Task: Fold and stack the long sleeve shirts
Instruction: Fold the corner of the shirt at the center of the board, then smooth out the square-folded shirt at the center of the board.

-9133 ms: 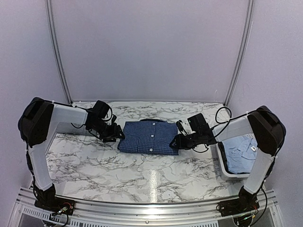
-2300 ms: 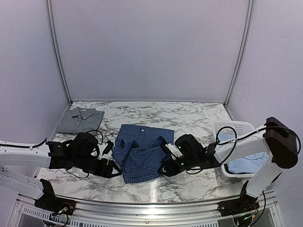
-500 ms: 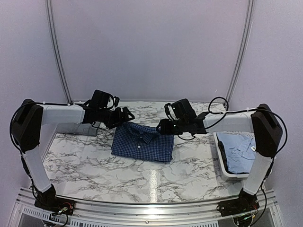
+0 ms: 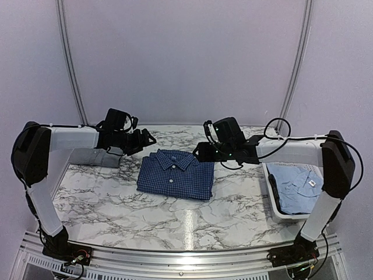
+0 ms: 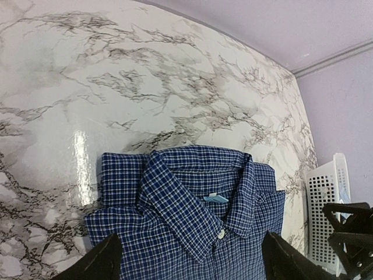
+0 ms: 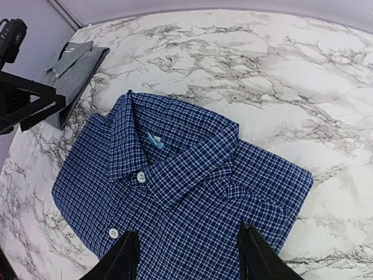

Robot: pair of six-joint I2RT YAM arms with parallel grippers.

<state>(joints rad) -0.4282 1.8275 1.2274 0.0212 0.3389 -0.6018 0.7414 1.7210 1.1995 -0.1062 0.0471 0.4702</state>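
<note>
The dark blue check shirt [image 4: 175, 174] lies folded flat in the middle of the table, collar toward the back. It also shows in the left wrist view [image 5: 192, 210] and the right wrist view [image 6: 175, 192]. My left gripper [image 4: 148, 139] hovers open and empty behind the shirt's back left corner, its fingers [image 5: 99, 262] spread wide. My right gripper [image 4: 198, 153] hovers open and empty at the back right corner, its fingers [image 6: 256, 256] also apart. The grey shirt [image 4: 96, 156] lies folded at the back left, partly hidden by my left arm. The light blue shirt [image 4: 297, 184] lies in the basket.
A white plastic basket [image 4: 274, 201] stands at the table's right edge, also seen in the left wrist view [image 5: 326, 204]. The grey shirt shows in the right wrist view [image 6: 73, 73]. Purple walls close the back and both sides.
Both grippers have let go of the blue check shirt's back edge and drawn up and back. The shirt now lies flat, collar visible. Earlier they had lifted and turned it near the front.
</note>
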